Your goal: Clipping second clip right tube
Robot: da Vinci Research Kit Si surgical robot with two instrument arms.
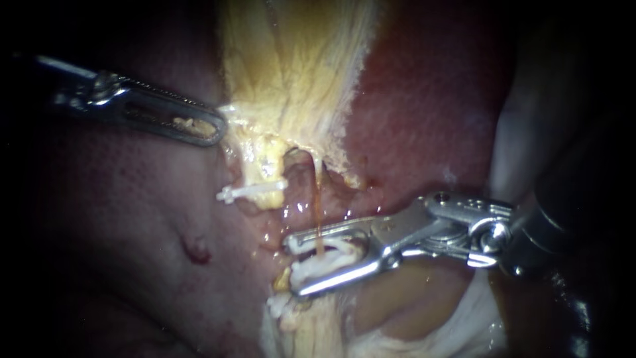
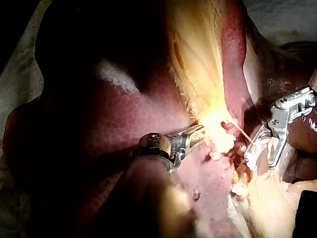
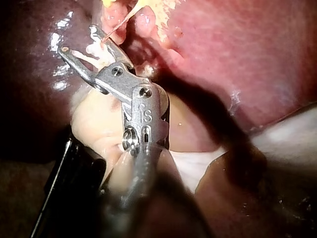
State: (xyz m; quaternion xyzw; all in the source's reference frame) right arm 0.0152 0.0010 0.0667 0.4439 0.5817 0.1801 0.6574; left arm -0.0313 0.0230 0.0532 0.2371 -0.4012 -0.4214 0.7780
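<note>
Reaching in from the right, right instrument (image 1: 293,265) lies across the lower middle of the endoscope view. Jaws stand well apart, not closed down. White clip (image 1: 324,264) sits between them, touching both jaws. Right tube (image 1: 318,205), a thin orange-brown strand, drops from the yellow tissue (image 1: 291,73) and passes straight through the gap between the jaws, crossing the clip. Whether the clip already presses on the tube, cannot tell.

Right wrist view: same picture from behind the jaws. Both are spread in a fork, with the clip in the fork and the strand running off ahead toward the yellow tissue.

Left instrument (image 1: 215,126) comes in from the left, upper part of the view. Jaws lie together, tips pinched on the edge of the yellow tissue. Left wrist view agrees: tips are sunk into the bright yellow mass, with the right instrument beyond and to one side, well apart from it.

Other clip (image 1: 255,192), white, sits across a short yellow stump left of the right tube, between the two instruments. A small white lump (image 1: 278,306) lies just below the right instrument's lower jaw; cannot tell what it is.

Liver (image 1: 132,212) is dark red and wet, surrounding everything.
</note>
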